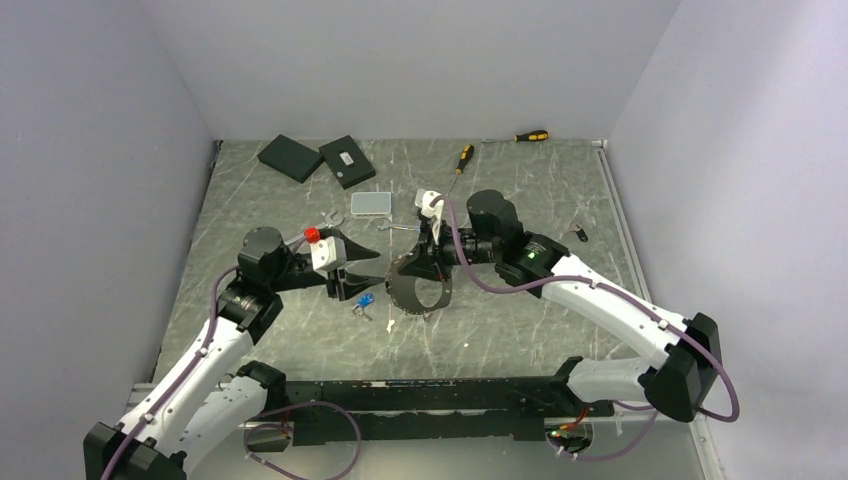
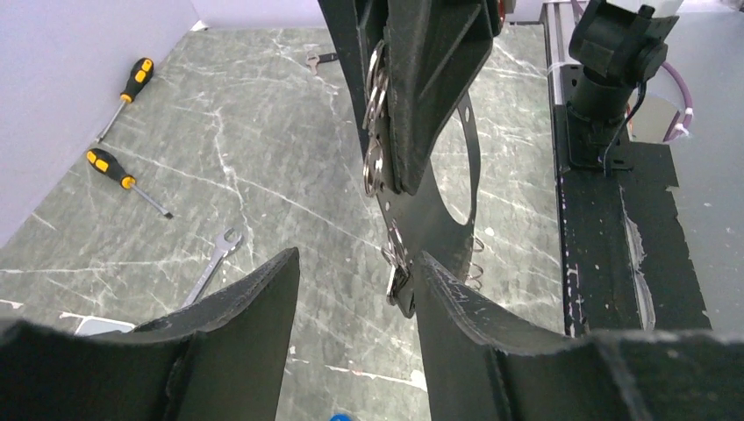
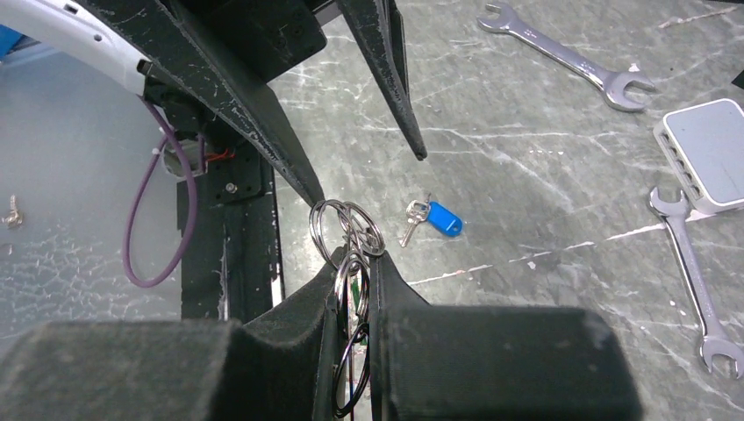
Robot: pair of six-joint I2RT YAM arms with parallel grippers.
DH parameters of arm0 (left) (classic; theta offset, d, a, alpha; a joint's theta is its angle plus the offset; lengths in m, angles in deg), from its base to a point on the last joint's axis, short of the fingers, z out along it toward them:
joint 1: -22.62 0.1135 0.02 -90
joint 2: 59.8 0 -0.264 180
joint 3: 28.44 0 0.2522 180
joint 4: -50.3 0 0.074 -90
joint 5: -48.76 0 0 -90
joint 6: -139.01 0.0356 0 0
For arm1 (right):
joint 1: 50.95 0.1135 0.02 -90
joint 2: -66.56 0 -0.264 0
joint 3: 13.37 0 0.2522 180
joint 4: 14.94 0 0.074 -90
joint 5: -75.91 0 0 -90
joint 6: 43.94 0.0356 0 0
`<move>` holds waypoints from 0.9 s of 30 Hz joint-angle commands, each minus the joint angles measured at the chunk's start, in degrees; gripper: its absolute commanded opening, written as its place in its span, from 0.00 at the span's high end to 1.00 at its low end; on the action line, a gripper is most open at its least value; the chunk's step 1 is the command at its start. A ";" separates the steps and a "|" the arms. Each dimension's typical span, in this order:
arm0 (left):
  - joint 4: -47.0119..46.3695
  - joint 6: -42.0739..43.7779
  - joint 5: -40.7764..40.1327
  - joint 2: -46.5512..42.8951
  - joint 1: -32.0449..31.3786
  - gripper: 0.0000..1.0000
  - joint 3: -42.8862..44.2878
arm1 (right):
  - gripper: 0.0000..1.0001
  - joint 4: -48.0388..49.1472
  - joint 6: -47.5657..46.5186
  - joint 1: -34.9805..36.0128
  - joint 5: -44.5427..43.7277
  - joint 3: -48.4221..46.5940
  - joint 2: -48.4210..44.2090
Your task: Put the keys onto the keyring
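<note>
Your right jaws are pinched tight on the keyring (image 3: 349,230), with its loops poking up out of the grip. Your left jaws stand apart holding nothing, one tip right at the ring. The blue-tagged key (image 3: 434,217) lies loose on the bench (image 3: 544,175) nearby.

readable text: none made out in any of the three views
black case (image 1: 347,161): a pale sticker is seen on the lid, its print too small to be read
second black case (image 1: 290,157): surface too small for any marking to be told
screwdriver handles (image 2: 111,167): any brand mark is blurred and cannot be read
</note>
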 commanded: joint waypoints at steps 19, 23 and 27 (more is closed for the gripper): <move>-0.82 0.11 0.77 4.49 -4.42 0.52 2.09 | 1.00 5.42 1.46 -0.07 2.05 -1.68 -2.60; -0.82 0.48 -0.44 3.75 -4.42 0.55 2.21 | 1.00 5.04 1.41 -0.03 2.14 -1.59 -2.34; -0.37 1.40 -2.84 2.40 -4.42 0.58 2.17 | 1.00 4.70 1.38 -0.07 2.33 -1.59 -2.06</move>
